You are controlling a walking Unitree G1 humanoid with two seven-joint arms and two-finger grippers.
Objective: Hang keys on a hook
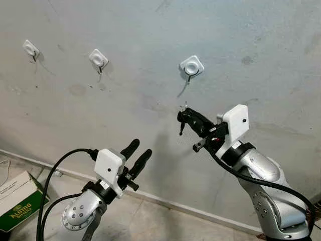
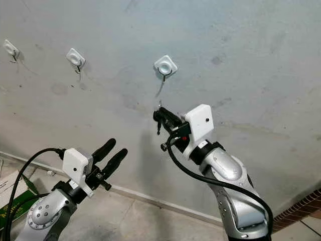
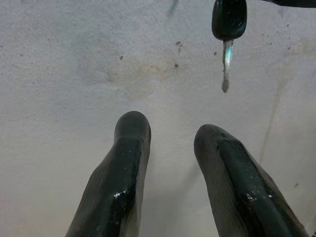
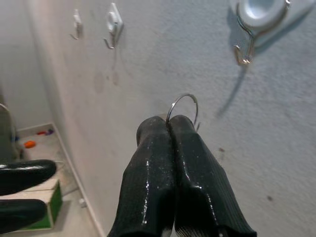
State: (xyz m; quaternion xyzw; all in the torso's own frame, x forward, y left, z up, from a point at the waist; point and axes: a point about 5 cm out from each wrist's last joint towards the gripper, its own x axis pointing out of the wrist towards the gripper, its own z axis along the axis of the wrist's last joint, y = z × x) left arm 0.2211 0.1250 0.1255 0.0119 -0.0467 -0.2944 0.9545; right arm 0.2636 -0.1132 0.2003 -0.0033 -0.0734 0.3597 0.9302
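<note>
Keys (image 1: pixel 182 123) hang from our right gripper (image 1: pixel 184 116), whose two black fingers are pressed together on the key ring (image 4: pixel 183 106); the one key we can make out has a black head and a silver blade, and its long axis runs straight down, blade tip toward the floor. We hold it against the grey wall (image 1: pixel 251 60), below the nearest hook (image 1: pixel 191 68) and apart from it, the gripper pointing up and to our left. That hook sits on a white square pad, and two more hooks, the middle hook (image 1: pixel 99 60) and the far hook (image 1: pixel 31 49), stand in a row to our left. The head views give us the key only as a small dark shape under the fingertips. Our left wrist view shows it far better: black head (image 3: pixel 229 19) above, narrow blade below, hanging free in front of the wall. Our right wrist view hides the key behind the fingers but shows the thin wire ring rising in an arc from between the fingertips, with the hook's metal curl (image 4: pixel 245 49) above it, not touching. Our left gripper (image 1: pixel 139 151) is raised lower down and to our left, its fingers spread and holding nothing. A green and white box (image 1: pixel 17 201) lies on the floor at our far left.
</note>
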